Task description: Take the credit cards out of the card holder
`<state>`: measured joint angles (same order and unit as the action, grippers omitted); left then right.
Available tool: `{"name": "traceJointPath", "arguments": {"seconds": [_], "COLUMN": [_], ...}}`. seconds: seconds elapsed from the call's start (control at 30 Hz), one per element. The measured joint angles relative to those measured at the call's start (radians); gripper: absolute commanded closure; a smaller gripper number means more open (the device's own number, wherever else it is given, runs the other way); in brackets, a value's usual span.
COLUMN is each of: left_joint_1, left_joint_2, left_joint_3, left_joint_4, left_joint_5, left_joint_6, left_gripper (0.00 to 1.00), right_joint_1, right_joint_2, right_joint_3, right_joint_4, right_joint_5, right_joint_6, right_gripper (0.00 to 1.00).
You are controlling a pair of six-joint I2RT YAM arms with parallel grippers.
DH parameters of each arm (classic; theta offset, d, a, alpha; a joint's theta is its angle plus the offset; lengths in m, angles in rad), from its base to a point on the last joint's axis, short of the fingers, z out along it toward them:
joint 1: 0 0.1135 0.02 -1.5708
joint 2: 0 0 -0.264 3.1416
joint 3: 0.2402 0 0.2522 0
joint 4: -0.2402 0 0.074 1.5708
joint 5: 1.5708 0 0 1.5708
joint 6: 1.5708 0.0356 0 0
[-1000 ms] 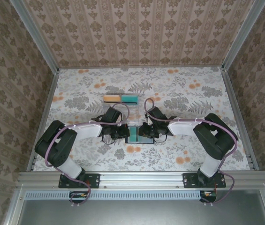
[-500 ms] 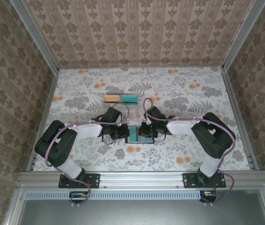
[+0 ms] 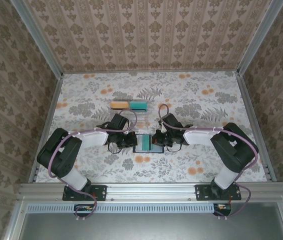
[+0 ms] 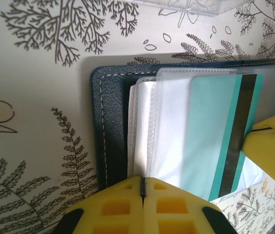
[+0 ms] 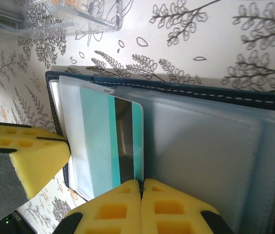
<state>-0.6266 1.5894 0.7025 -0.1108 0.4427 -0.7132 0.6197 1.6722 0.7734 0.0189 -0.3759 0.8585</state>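
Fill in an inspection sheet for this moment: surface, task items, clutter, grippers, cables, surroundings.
Surface: floral tablecloth, flat, no spills seen.
Job's things: card holder lies open between the grippers, with a sleeved teal card inside. An orange card and a loose teal card lie side by side farther back.
Clutter: clear plastic box just behind the holder.
Grippers: left gripper is shut at the holder's edge. Right gripper is shut at the sleeved card's edge. It pinches the card. Whether the left one pinches anything cannot be told.
Cables: purple cables loop over both wrists.
Surroundings: patterned walls, aluminium rail.
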Motion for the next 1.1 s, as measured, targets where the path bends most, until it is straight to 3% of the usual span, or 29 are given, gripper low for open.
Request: {"name": "traceJointPath", "arguments": {"seconds": [0.5,0.6,0.7,0.83,0.97,1.1], "left_joint_1": [0.005,0.020,0.032,0.039,0.040,0.046], "left_joint_2": [-0.066,-0.117,-0.163,-0.204,-0.237,-0.259], "left_joint_3": [0.047,0.061,0.070,0.072,0.042,-0.016], "left_joint_4": [-0.088,-0.096,-0.099,-0.066,0.072,0.253], "left_joint_5": [-0.002,-0.004,-0.003,0.016,0.060,0.109], "left_joint_6": [0.000,-0.001,-0.013,-0.052,-0.137,-0.241], "left_gripper": [1.00,0.90,0.62,0.41,0.36,0.42], "right_joint_1": [-0.052,-0.067,-0.082,-0.094,-0.106,-0.129], "right_joint_2": [-0.206,-0.235,-0.273,-0.343,-0.412,-0.447], "right_joint_3": [-0.031,-0.036,-0.050,-0.058,-0.058,-0.062], "right_joint_4": [-0.118,-0.144,-0.163,-0.168,-0.134,-0.061], "right_joint_5": [0.003,0.005,0.005,0.002,-0.013,-0.062], "right_joint_6": [-0.082,-0.096,-0.103,-0.122,-0.131,-0.134], "right_gripper": [1.00,1.00,1.00,1.00,1.00,1.00]}}
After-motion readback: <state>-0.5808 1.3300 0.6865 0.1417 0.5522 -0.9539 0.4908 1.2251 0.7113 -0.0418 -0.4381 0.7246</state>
